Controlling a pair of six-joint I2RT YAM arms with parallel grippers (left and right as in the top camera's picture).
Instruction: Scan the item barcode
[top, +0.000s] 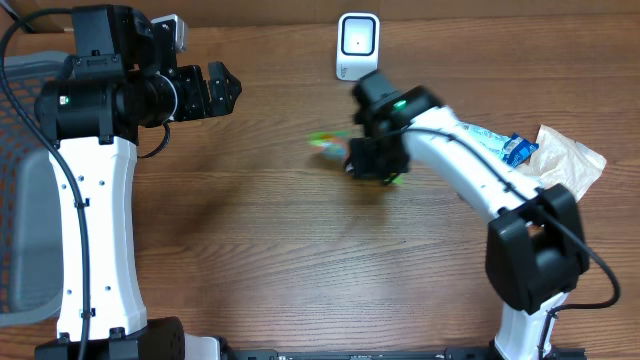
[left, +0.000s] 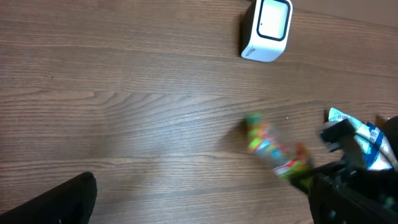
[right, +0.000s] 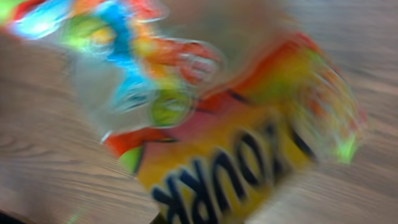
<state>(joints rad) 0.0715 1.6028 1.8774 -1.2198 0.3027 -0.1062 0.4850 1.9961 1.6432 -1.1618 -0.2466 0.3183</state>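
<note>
Overhead: right fingers (top: 352, 160) clamped on the candy bag (top: 323, 142), mid-tabletop (top: 250, 260), near the scanner (top: 357, 45) (bag blurred, barcode side unclear). Present the barcode flat to the scanner window, then pause. Left fingers (top: 218, 80) wide, idle.

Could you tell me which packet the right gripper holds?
The multicoloured candy packet, in the right gripper; the blue-and-white packet lies apart beside the crumpled paper.

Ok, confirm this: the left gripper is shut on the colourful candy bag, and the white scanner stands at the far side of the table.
Wrong arm. The overhead view shows the right gripper shut on the colourful candy bag; the left gripper is open, holding nothing. The white scanner stands at the far side of the table.
</note>
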